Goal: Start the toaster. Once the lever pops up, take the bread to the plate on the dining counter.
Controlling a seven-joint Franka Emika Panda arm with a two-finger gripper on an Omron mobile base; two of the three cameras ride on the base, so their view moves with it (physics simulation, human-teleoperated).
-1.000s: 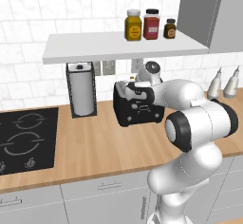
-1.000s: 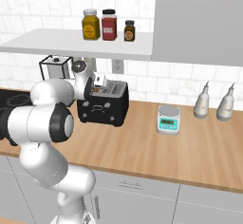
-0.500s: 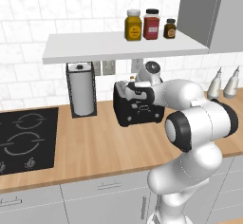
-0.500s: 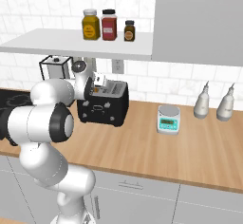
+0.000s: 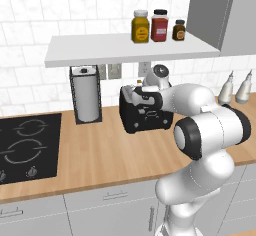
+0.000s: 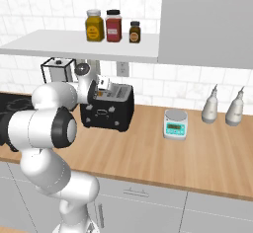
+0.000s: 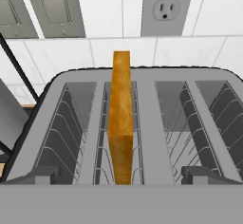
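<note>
While the arm bends low over the worktop, its gripper [image 5: 141,96] hangs just above the toaster [image 5: 145,116] near the back edge, jaws spread wide and holding nothing. Looking down, the hand view reveals the bread [image 7: 121,118] standing upright on edge in the left slot, and behind it a wall outlet [image 7: 167,7].
</note>
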